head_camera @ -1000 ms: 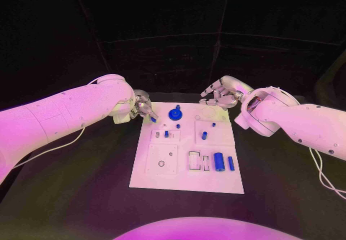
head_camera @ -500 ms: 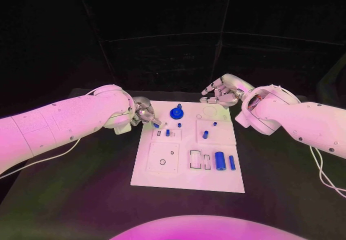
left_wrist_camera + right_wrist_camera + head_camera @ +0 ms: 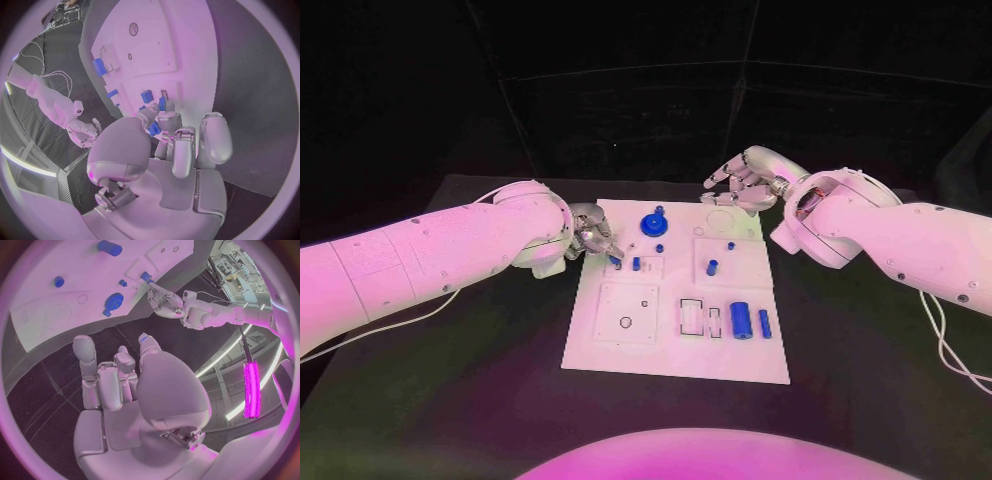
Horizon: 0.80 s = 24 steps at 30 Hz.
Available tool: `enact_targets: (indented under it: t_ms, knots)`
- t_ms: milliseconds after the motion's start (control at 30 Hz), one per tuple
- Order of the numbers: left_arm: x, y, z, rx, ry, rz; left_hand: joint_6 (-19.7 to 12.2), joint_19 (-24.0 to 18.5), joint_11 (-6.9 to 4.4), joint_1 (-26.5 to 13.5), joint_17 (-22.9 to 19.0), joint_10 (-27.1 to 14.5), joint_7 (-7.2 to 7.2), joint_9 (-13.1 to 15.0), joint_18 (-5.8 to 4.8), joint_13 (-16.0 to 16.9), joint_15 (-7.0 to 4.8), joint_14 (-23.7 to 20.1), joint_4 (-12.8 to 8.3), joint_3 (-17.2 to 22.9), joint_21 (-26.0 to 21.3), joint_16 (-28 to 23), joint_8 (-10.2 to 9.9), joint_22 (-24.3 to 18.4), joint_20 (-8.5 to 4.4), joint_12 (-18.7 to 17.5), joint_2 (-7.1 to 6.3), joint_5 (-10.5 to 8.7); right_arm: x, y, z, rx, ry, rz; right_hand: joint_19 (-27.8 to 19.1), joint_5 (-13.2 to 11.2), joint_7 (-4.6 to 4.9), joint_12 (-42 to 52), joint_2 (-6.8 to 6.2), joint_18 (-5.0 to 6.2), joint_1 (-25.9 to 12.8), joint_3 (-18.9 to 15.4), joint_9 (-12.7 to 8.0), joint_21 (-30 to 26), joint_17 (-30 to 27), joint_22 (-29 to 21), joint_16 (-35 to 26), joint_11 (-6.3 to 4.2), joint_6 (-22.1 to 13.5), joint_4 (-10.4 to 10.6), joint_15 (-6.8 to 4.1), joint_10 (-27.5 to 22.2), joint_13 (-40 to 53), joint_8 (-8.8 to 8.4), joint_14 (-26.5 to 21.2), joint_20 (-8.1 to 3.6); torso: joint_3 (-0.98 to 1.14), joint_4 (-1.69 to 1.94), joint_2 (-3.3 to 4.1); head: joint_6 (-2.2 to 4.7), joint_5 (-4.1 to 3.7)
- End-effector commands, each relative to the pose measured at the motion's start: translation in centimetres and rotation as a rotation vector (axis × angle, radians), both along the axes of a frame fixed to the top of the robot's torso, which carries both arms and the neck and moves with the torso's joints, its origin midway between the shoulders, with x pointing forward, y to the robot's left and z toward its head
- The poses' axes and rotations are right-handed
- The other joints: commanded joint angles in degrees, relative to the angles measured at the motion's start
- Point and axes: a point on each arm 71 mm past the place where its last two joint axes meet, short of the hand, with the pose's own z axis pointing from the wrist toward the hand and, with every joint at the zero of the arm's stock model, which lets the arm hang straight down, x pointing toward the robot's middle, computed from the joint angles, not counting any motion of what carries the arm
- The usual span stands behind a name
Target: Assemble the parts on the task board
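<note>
The flat white rectangular task board (image 3: 678, 340) lies in the middle of the black table (image 3: 459, 380), and everything below is placed against it.

The left silver many-fingered hand (image 3: 593, 236) is at the board's left edge, toward its far end. Its fingertips (image 3: 164, 106) are drawn together and pinch a small blue part (image 3: 615, 259) — the left wrist view shows blue wedged between the thumb and the neighbouring fingers, with the tip reaching down to the board's surface beside a small blue peg (image 3: 635, 265) standing in its square outline. Whether the pinched part already touches the board cannot be told.

The right silver many-fingered hand (image 3: 744, 186) hovers at the board's far right corner, its fingertips over the board. Its fingers (image 3: 84, 357) are loosely curled and apart, and nothing lies between them (the right wrist view shows the palm bare).

On the board itself:
- a round blue knob-like part (image 3: 651, 227) stands near the far end, just right of the left hand;
- a short blue cylinder (image 3: 711, 268) stands in the right-hand square outline, between the knob and the near end;
- a thick blue cylinder (image 3: 738, 320) and a thinner blue rod (image 3: 763, 323) lie side by side toward the near right — well apart from both hands.
</note>
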Motion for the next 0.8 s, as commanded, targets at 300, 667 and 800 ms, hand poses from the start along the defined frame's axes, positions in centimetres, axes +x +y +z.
enact_targets:
  t_ms: [300, 667, 800]
  knots:
    - [-0.04, -0.15, -0.3, 0.045, 0.016, -0.009, 0.2, 0.4, 0.04, 0.2, 15.1, 0.3, 0.01, 0.1, -0.02, 0.1, -0.17, 5.9, -4.4, 4.9, 0.0, 0.2, 0.3, 0.1, 0.16, 0.3, 0.62, 0.18, -0.03, 0.22, 0.1, 0.008, 0.002, 0.012, -0.4, 0.3, 0.02, -0.4, 0.31, 0.61, 0.4, -0.2, -0.1, -0.2, -0.1, -0.1, -0.2, -0.16, -0.3, 0.1, -0.25, -0.4, -0.1, 0.38, 2.2, 0.14, 0.02, -0.1, -0.03, -0.2, 0.16]
    - [-0.13, -0.34, -0.55, 0.049, 0.024, -0.014, 0.2, 0.4, 0.04, 0.2, 15.1, 0.3, 0.01, 0.1, -0.02, 0.1, -0.17, 5.9, -4.4, 4.9, 0.0, 0.2, 0.3, 0.1, 0.16, 0.3, 0.62, 0.18, -0.03, 0.2, 0.1, 0.008, 0.002, 0.012, -0.4, 0.3, 0.02, -0.4, 0.31, 0.61, 0.4, -0.2, -0.1, -0.2, -0.1, -0.1, -0.2, -0.16, -0.3, 0.1, -0.25, -0.4, -0.1, 0.38, 2.2, 0.14, 0.02, -0.05, -0.03, -0.24, 0.08]
    - [-0.16, -0.31, -0.58, 0.05, 0.025, -0.014, 0.2, 0.4, 0.02, 0.0, 15.1, 0.3, -0.01, 0.2, 0.0, 0.1, -0.19, 5.9, -4.4, 5.2, -0.1, 0.2, 0.4, 0.0, 0.14, 0.4, 0.48, 0.17, -0.03, 0.21, 0.1, 0.008, 0.002, 0.012, -0.4, 0.3, 0.02, -0.4, 0.31, 0.61, 0.4, -0.2, -0.1, -0.2, -0.1, -0.1, -0.2, -0.16, -0.3, 0.1, -0.25, -0.4, -0.1, 0.38, 2.2, 0.14, 0.01, -0.04, -0.02, -0.2, 0.09]
